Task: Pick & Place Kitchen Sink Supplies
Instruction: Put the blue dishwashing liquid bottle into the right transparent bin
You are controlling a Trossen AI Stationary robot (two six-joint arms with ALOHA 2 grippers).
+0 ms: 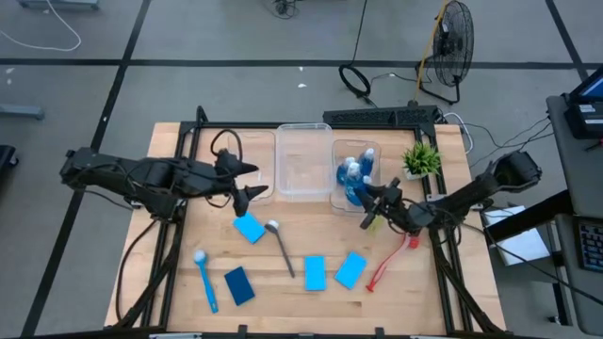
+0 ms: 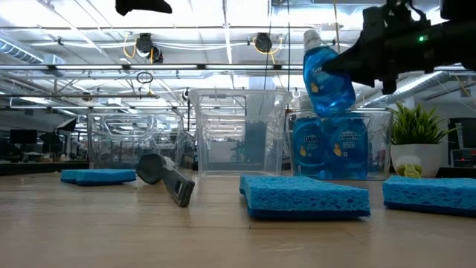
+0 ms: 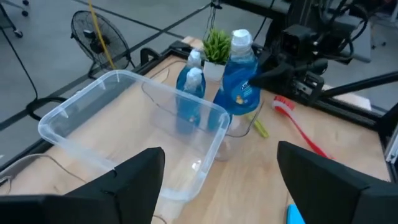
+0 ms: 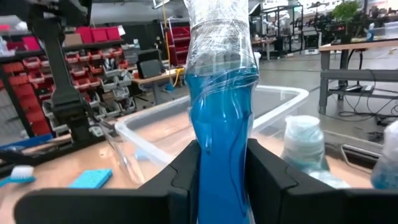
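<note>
My right gripper (image 1: 370,201) is shut on a blue bottle with a pale cap (image 2: 327,78), held just above the other blue bottles (image 2: 327,147) standing in the small clear bin (image 1: 344,151). My left gripper (image 1: 255,182) hangs open and holds nothing near the left side of the larger clear bin (image 1: 301,162). Several blue sponges lie flat on the table, among them a light one (image 1: 249,227) and a darker one (image 1: 239,285). A blue brush (image 1: 205,280), a grey brush (image 1: 281,247) and a red brush (image 1: 391,264) also lie flat there. My right gripper pinches the bottle's narrow waist (image 4: 221,134) between its two fingers (image 4: 183,174), one on each side. The fingers come about level from the table's right side. The bottle is nearly upright with its cap up, lifted clear of the table, over the bottles in the small bin.
A small green potted plant (image 1: 421,158) stands right of the small bin. A power strip (image 1: 382,116) lies along the table's far edge, and a fan (image 1: 450,42) stands on the floor beyond it. Bare wood shows at the near left and near right.
</note>
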